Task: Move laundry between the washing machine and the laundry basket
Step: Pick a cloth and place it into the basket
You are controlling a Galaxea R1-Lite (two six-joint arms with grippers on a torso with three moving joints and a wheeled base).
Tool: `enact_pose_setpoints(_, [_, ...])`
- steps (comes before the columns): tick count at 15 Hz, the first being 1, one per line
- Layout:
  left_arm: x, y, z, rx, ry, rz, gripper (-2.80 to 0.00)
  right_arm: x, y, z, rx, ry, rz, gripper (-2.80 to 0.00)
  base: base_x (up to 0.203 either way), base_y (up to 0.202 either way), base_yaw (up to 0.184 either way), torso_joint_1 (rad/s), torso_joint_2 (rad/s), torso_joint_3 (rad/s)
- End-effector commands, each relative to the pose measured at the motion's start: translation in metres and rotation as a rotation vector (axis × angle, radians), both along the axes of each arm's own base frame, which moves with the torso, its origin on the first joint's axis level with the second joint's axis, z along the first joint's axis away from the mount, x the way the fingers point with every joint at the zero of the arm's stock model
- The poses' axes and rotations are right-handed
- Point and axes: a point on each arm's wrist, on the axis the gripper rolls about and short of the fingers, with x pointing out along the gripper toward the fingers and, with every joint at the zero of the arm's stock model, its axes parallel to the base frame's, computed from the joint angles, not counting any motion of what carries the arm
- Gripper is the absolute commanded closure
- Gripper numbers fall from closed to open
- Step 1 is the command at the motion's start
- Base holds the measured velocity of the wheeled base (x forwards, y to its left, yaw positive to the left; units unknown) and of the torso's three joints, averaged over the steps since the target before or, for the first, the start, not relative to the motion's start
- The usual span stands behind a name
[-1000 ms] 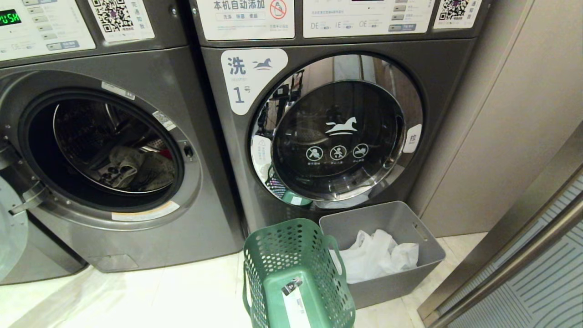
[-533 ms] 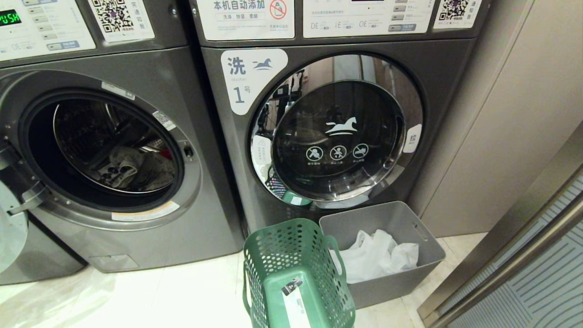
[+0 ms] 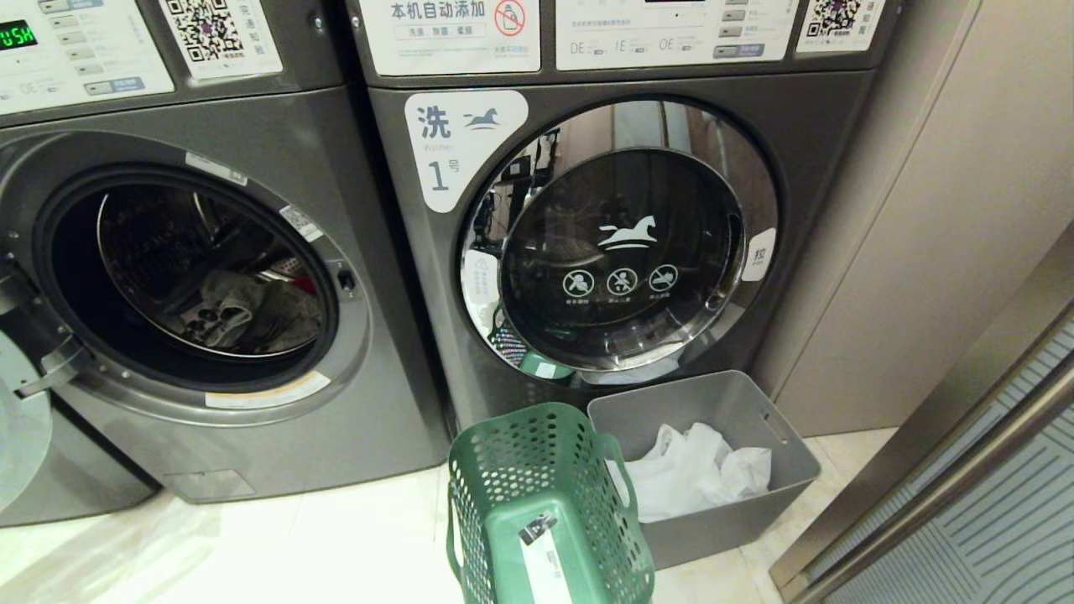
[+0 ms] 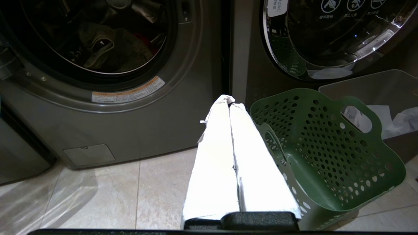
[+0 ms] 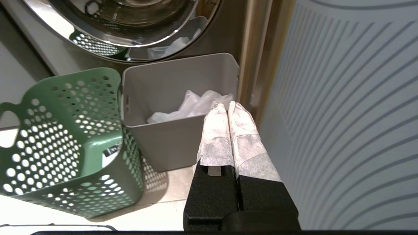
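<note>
Washer (image 3: pixel 193 277) door is swung wide open, so drum access is free; laundry (image 3: pixel 252 310) sits in a heap low in the drum, grey-green piece on top w/ a bit of red behind it. Basket (image 3: pixel 545 495) stands upright on the floor just right of the open washer, in front of the closed machine (image 3: pixel 621 235) marked "1", mouth up, looks empty, prob parked there for a short carry from drum to basket. Grey bin (image 3: pixel 722 470) w/ white bags is touching/just beside the basket on its right, not part of the job. Neither arm shows in head view. Left tool (image 4: pixel 230 106) closed, nothing held, pointing fwd and down at the gap betw. washer and basket, well clear of the drum. Right tool (image 5: pixel 227 107) closed too, empty, hanging short of the bin's near corner. Both look parked; unloading not yet begun, I'd say.
</note>
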Motion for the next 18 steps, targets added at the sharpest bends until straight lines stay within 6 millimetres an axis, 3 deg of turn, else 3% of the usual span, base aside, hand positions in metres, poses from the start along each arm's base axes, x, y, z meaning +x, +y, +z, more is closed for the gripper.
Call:
enact_pose_setpoints(1, [0.0033,0.0001,-0.011,-0.002,0.04,0.001,0.0,0.0,0.0,0.0,0.0,0.0,-0.002,0.0,0.001,0.098,0.001,0.0,0.0,0.002])
enact_pose_setpoints(18, [0.0034,0.0002,-0.0113,-0.004,0.044,0.005,0.0,0.0,0.0,0.0,0.002,0.0,-0.002,0.0,0.0,0.194,-0.001,0.002,0.0,0.003])
